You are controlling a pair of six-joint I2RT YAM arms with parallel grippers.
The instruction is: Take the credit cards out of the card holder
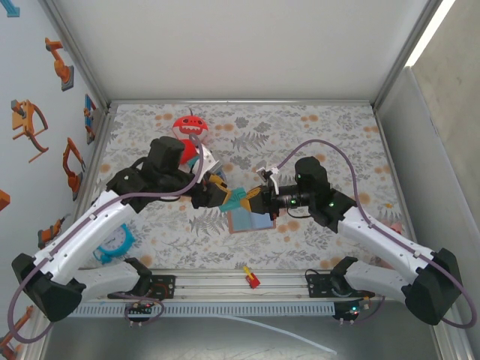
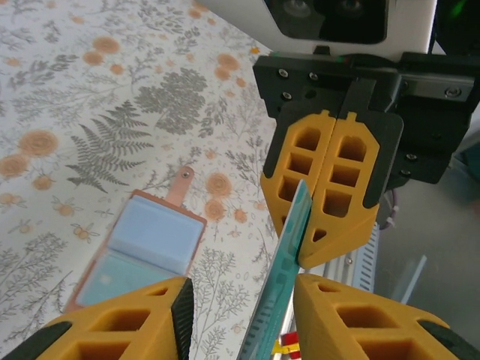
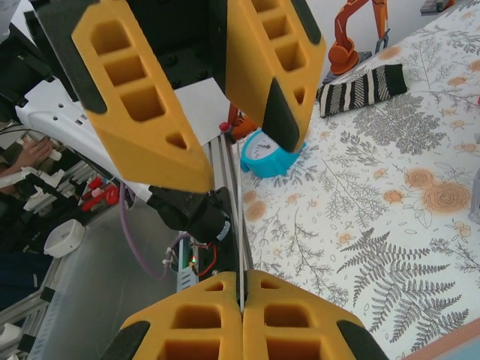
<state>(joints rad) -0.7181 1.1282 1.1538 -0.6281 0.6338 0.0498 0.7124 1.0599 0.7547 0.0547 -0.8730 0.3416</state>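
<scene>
A table point(image 1: 322, 120) covered in a pale cloth printed with grey ferns and orange flowers fills the middle of the overhead view. The card holder point(image 1: 247, 220) lies open on it just below centre, its pale blue-grey inside facing up and its tan strap flat on the cloth. A red plush toy point(image 1: 191, 127) sits at the upper left of the cloth. A teal ring-shaped object point(image 1: 116, 244) rests at the lower left edge, and the right wrist view shows a black-and-white striped cloth point(image 3: 360, 88) near it.
</scene>
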